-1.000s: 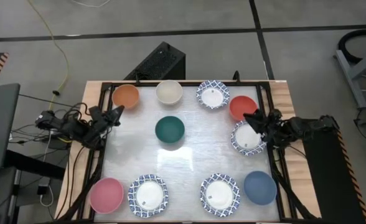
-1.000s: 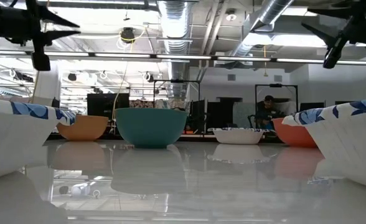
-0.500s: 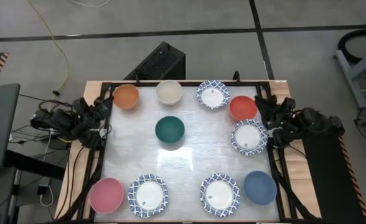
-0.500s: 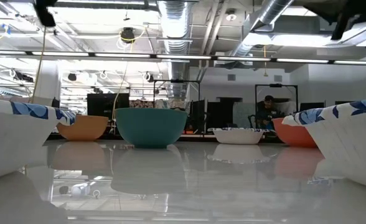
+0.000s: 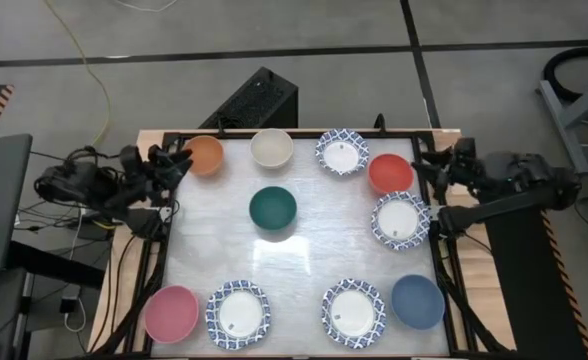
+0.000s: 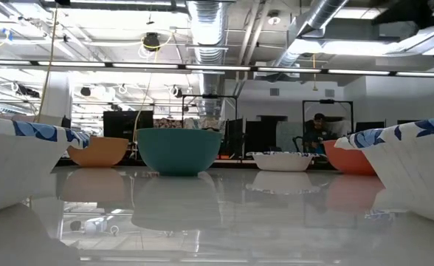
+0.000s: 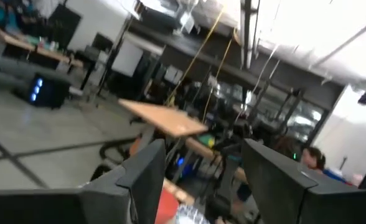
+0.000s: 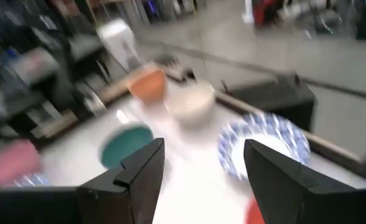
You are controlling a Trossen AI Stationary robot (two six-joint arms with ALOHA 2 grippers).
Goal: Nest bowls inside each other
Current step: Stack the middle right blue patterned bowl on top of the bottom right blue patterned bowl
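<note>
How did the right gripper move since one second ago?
Yes. The right gripper drew off the patterned blue-and-white bowl, toward the far table edge, and now sits beside the plain red bowl.

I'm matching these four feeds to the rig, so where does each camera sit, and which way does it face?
High view: overhead, straight down on the table; both arms show, left gripper, right gripper.
Low view: table height, level across into the room; part of the right arm shows.
Left wrist view: on the left arm, facing the room past its open fingers.
Right wrist view: on the right arm, facing the table past its open fingers.
Shared: high, low and right wrist views show the green bowl.
</note>
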